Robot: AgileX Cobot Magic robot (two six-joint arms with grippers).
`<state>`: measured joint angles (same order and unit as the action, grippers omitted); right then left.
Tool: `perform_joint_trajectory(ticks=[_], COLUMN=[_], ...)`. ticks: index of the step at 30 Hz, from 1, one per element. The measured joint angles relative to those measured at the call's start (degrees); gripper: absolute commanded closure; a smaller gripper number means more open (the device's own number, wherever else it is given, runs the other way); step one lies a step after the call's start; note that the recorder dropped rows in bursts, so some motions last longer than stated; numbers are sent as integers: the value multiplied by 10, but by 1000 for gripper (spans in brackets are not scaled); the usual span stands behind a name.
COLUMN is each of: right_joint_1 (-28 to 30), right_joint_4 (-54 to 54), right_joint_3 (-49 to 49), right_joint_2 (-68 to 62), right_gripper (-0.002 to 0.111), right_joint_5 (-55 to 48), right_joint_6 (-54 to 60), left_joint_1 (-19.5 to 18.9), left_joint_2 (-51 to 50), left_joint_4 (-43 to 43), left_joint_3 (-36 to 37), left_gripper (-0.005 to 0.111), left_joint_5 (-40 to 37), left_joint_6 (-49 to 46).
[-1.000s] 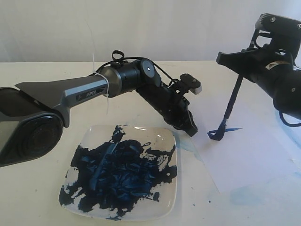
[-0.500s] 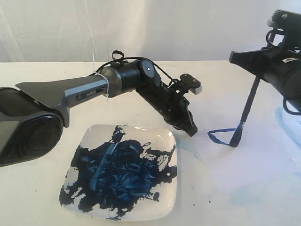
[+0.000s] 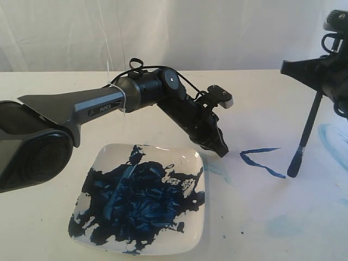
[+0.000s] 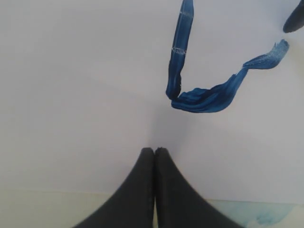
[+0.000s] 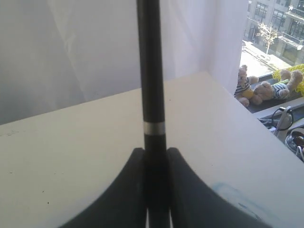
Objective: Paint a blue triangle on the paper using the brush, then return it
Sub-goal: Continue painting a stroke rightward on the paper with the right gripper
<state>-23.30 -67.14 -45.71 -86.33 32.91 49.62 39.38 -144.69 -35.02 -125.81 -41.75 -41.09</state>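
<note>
Lower left, the plate lies smeared in dark blue. Mid-frame, my left gripper, clenched on nothing, points down at the paper's left edge, seemingly pinning it. Right of it, two sides of the triangle are laid, open toward the right. The brush stands nearly upright at frame right, bristles just beside the lower stroke's end, clamped in the right gripper. My worry: that stroke ends pale, so a drying brush may leave the closing side patchy, and dragging could shift the sheet.
</note>
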Motion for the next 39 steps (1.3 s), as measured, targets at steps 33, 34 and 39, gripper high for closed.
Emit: perform_joint_trajectory(ticks=[33, 34, 39], right_joint_1=[0, 0, 0], right_joint_4=[288, 291, 313], right_joint_3=[-49, -49, -49], right_joint_2=[-64, -66, -72], right_gripper=[108, 108, 108], right_joint_5=[-13, -15, -28], right_joint_6=[-346, -350, -365], left_joint_1=[0, 0, 0], left_joint_2=[0, 0, 0], left_joint_4=[0, 0, 0], left_joint_3=[0, 0, 0], left_gripper=[107, 107, 107], left_joint_5=[0, 0, 0], left_joint_6=[3, 3, 3])
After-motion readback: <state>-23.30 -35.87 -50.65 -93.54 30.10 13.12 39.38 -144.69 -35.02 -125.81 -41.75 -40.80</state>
